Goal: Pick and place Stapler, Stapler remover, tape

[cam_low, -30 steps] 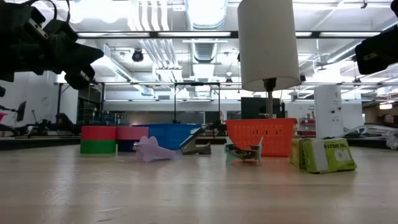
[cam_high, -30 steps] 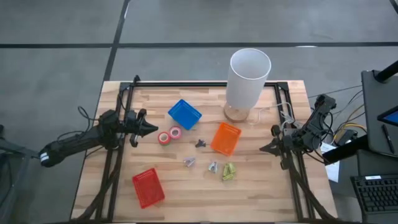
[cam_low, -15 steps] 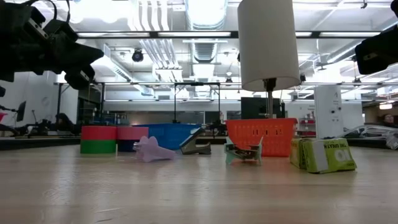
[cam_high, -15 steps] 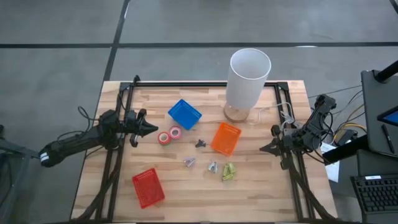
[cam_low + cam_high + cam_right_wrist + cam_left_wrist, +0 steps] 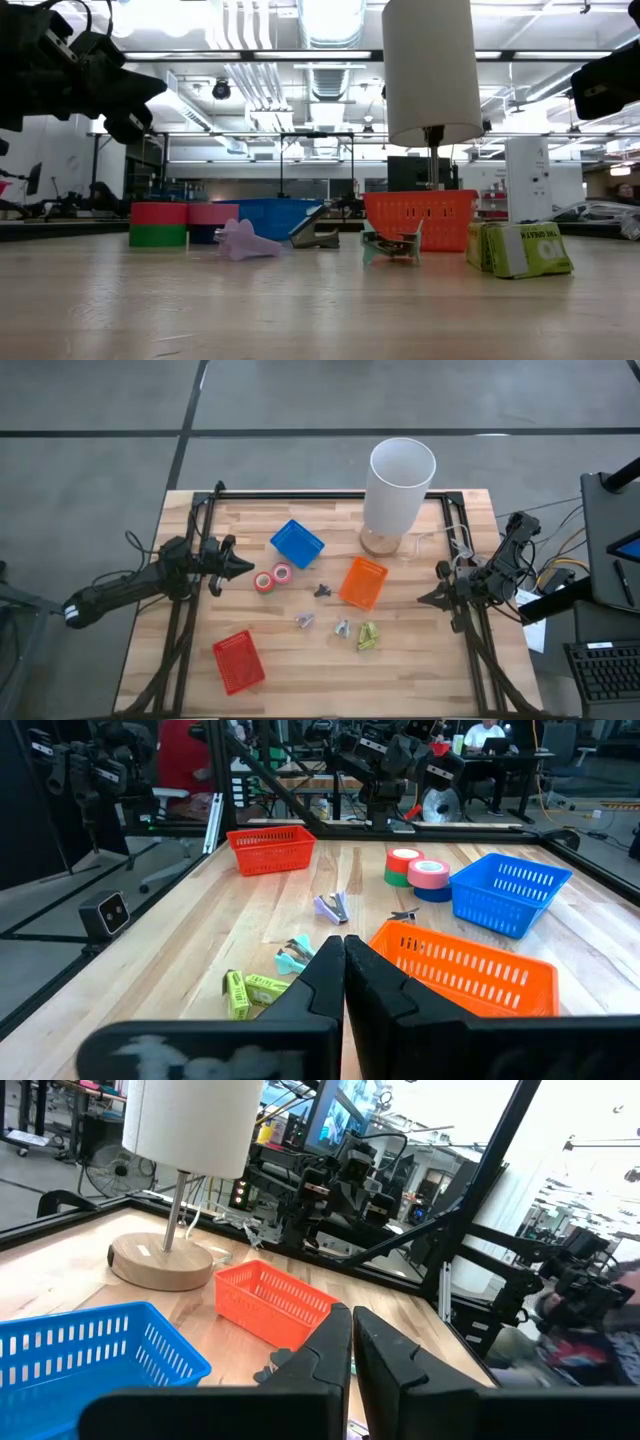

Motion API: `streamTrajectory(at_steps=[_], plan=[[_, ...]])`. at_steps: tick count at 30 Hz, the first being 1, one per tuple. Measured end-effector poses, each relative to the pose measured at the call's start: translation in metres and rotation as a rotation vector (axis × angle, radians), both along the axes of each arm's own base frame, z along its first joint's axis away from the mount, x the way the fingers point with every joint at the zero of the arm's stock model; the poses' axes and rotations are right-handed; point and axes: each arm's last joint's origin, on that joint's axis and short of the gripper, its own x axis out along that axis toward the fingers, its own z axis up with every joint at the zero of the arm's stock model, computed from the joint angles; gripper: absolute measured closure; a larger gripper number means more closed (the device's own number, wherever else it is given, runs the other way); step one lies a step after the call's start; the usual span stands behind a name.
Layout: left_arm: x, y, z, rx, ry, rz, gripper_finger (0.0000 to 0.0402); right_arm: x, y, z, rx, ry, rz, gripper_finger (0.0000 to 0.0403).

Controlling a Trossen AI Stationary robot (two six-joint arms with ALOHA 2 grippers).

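Note:
Four tape rolls lie flat on the table in two stacks side by side: a red one on a green one (image 5: pixel 264 582) (image 5: pixel 403 861) and a pink one (image 5: pixel 283 573) (image 5: pixel 430 874) on a blue one. A purple stapler (image 5: pixel 304 621) remover, a teal stapler remover (image 5: pixel 342 628), a dark one (image 5: pixel 322 590) and a yellow-green stapler (image 5: pixel 368 636) lie near the table's middle. My left gripper (image 5: pixel 246 567) hovers shut just left of the tape rolls. My right gripper (image 5: pixel 423 599) is shut too, above the table's right side.
A blue tray (image 5: pixel 297 543), an orange tray (image 5: pixel 363 582) and a red tray (image 5: pixel 239 661) sit on the table. A tall white lamp (image 5: pixel 400 485) stands at the far edge on a round wooden base. Bare wood lies along the near edge.

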Motion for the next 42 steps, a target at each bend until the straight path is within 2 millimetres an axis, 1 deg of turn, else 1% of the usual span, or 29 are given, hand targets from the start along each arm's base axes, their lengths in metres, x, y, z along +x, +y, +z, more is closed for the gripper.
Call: streamTrajectory(at_steps=[19, 25, 31, 36, 42], plan=[[0.0, 0.0, 0.0, 0.0, 0.0, 0.0, 0.0383, 0.0, 0.0, 0.0, 0.002, -0.001, -0.001, 0.0394], [0.0, 0.0, 0.0, 0.0, 0.0, 0.0, 0.0381, 0.001, 0.001, 0.008, 0.104, -0.051, -0.003, 0.0394], [0.0, 0.0, 0.0, 0.0, 0.0, 0.0, 0.0383, 0.001, 0.002, 0.019, 0.236, -0.158, -0.001, 0.0394], [0.0, 0.0, 0.0, 0.0, 0.0, 0.0, 0.0381, 0.002, 0.003, 0.018, 0.311, -0.272, -0.001, 0.0394], [0.0, 0.0, 0.0, 0.0, 0.0, 0.0, 0.0382, 0.003, 0.003, 0.023, 0.367, -0.299, -0.007, 0.0394]])
